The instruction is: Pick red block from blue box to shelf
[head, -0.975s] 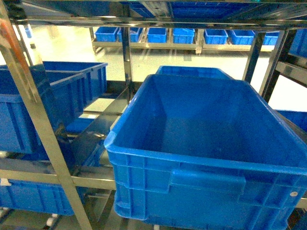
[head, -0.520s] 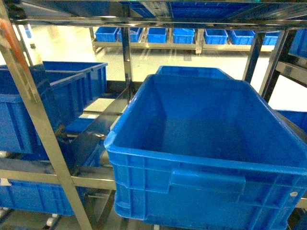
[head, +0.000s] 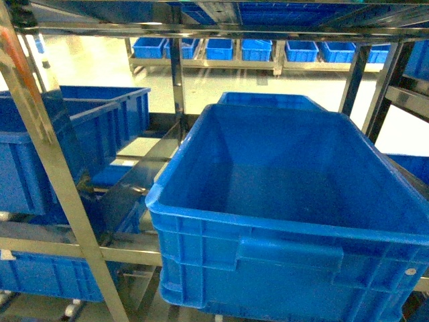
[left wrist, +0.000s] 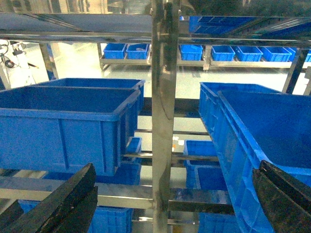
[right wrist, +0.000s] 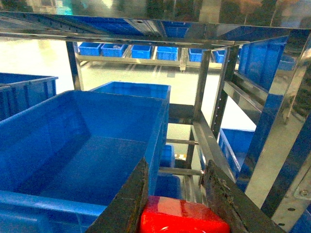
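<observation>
The red block (right wrist: 182,216) is glossy and sits pinched between the two dark fingers of my right gripper (right wrist: 177,167), which is shut on it. It hangs just right of a large bright blue crate (right wrist: 73,145) on the steel shelf (right wrist: 201,92). My left gripper (left wrist: 176,167) is open with nothing between its fingers, facing a shelf upright (left wrist: 164,97). The blue box is in view. Neither gripper shows in the head view, where the shelf (head: 177,74) fills the frame.
A big empty bright blue crate (head: 268,261) stands on the shelf straight ahead, another crate (head: 100,127) to its left. Steel uprights (head: 47,154) and rails cross the near left. More crates (left wrist: 63,131) sit on lower tiers and on a far rack (head: 221,48).
</observation>
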Available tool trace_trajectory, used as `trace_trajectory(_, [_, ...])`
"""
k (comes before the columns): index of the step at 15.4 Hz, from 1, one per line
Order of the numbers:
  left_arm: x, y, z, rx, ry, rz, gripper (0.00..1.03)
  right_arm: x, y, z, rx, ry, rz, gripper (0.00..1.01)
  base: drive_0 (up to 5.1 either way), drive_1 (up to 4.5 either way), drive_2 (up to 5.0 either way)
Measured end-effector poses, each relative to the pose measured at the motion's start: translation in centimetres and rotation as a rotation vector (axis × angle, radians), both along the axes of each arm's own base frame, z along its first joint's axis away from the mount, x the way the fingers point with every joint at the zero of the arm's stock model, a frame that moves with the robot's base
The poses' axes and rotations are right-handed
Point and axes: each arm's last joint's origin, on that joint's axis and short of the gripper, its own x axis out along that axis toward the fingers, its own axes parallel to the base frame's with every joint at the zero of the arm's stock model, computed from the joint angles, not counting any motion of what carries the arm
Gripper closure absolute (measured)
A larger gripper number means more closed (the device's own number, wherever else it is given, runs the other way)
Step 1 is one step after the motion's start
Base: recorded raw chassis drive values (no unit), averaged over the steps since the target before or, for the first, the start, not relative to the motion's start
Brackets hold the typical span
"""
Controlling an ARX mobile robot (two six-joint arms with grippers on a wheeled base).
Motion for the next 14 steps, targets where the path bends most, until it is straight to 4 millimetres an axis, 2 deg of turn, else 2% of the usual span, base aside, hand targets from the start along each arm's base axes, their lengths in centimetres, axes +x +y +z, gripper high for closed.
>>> trace_trajectory(14, [0.00,0.00,0.00,0.000,0.000,0.000,0.05,0.00,0.00,0.00,0.000,0.000,0.000,0.73,0.0,0.00,0.0])
